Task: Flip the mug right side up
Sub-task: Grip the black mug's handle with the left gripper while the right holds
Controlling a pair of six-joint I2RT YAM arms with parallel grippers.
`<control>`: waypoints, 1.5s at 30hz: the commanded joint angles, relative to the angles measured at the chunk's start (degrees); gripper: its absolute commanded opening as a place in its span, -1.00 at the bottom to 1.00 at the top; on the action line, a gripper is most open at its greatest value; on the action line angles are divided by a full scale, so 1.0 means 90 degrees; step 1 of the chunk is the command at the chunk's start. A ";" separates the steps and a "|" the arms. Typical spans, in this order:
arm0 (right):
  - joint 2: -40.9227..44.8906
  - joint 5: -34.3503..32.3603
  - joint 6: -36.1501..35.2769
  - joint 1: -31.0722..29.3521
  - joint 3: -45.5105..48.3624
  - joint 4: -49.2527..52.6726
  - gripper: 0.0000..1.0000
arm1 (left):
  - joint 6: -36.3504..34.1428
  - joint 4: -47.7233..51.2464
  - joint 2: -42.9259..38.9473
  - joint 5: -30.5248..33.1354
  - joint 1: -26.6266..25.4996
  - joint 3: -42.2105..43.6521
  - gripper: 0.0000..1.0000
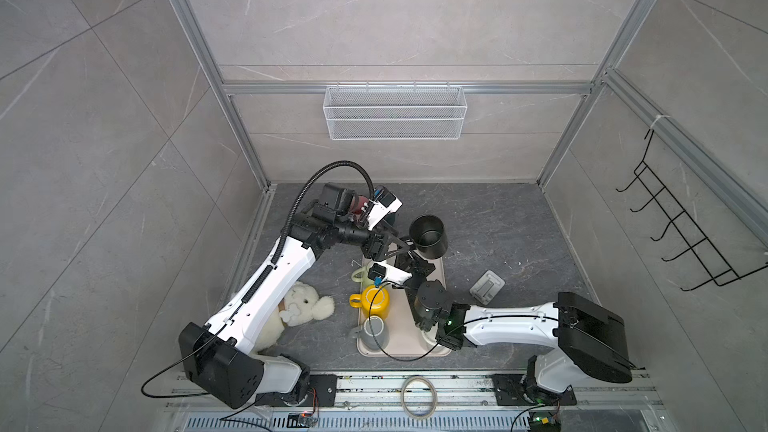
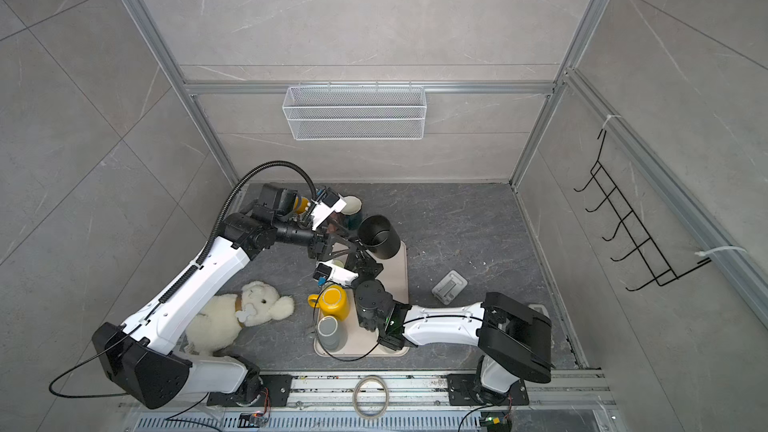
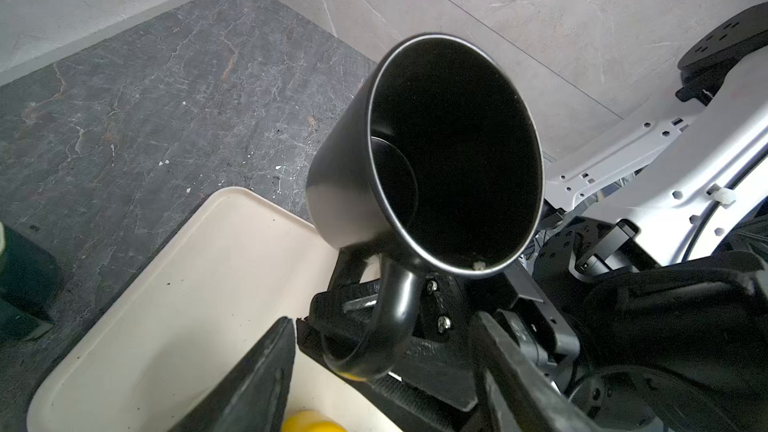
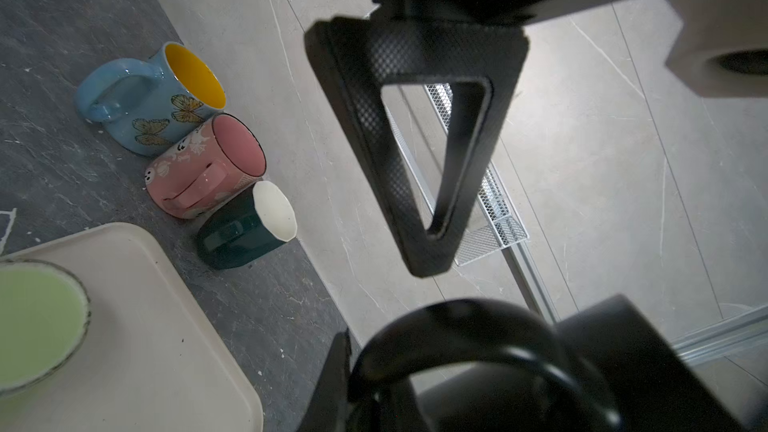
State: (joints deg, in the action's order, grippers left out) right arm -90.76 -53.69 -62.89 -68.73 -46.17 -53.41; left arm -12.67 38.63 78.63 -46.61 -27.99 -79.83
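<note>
The black mug hangs over the far end of the beige tray, mouth up and tilted. My right gripper is shut on its handle from below. My left gripper stands open beside the mug, its fingers spread on either side of the handle and touching nothing I can see. One left finger shows as a black triangle in the right wrist view.
A yellow mug, a grey mug and a green mug stand on the tray. Blue, pink and dark green mugs stand by the back wall. A plush dog lies at left, a grey plastic piece at right.
</note>
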 commanded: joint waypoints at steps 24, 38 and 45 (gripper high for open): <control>0.0553 0.0386 0.0591 -0.0049 -0.0334 0.0238 -1.00 | -0.0093 0.0201 0.0506 -0.0287 -0.0043 -0.0395 -0.02; 0.0472 0.0314 0.0827 -0.0058 -0.0421 0.0455 -1.00 | -0.0095 0.0153 0.0571 -0.0454 -0.0101 -0.0369 -0.98; 0.0446 0.0018 0.0957 -0.0059 -0.0475 0.0590 -0.93 | 0.0203 -0.0220 0.0485 -0.0205 -0.0094 -0.0220 -1.00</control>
State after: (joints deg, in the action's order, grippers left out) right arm -88.47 -51.35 -55.02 -69.10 -47.44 -45.43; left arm -13.87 38.39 83.83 -47.29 -28.14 -81.93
